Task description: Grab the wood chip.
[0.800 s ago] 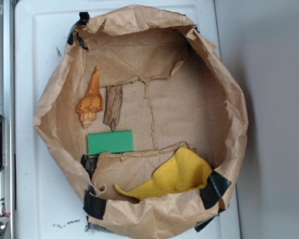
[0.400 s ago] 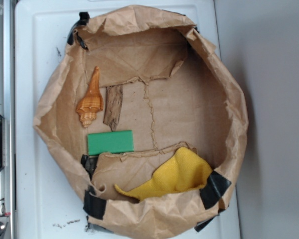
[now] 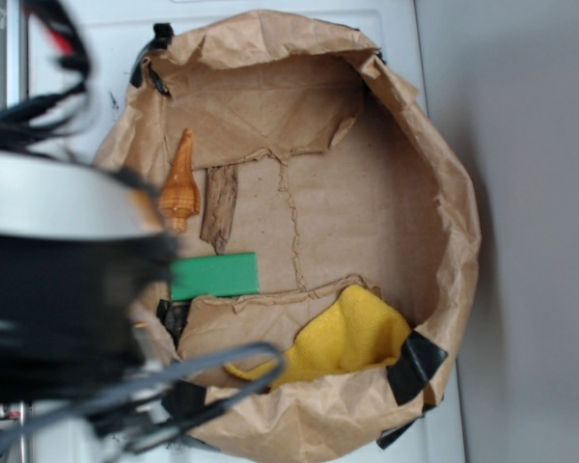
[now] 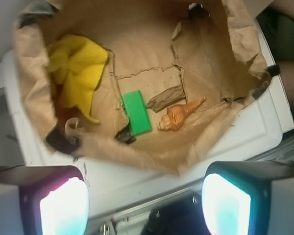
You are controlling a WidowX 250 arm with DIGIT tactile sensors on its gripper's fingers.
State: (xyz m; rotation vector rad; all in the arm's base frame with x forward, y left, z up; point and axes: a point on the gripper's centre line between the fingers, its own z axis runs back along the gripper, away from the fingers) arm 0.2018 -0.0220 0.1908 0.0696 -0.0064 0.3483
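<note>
The tool [image 4: 144, 200], pads spread wide, hangs high above the bag [image 3: 444, 174], and with the chip [image 3: 219, 204] squeezed between shell [image 3: 179, 188] and block [image 3: 213, 275], a sloppy descent could snag either.

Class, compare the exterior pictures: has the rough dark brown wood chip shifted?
No. The wood chip lies as before, between the orange seashell and the paper's torn seam.
</note>
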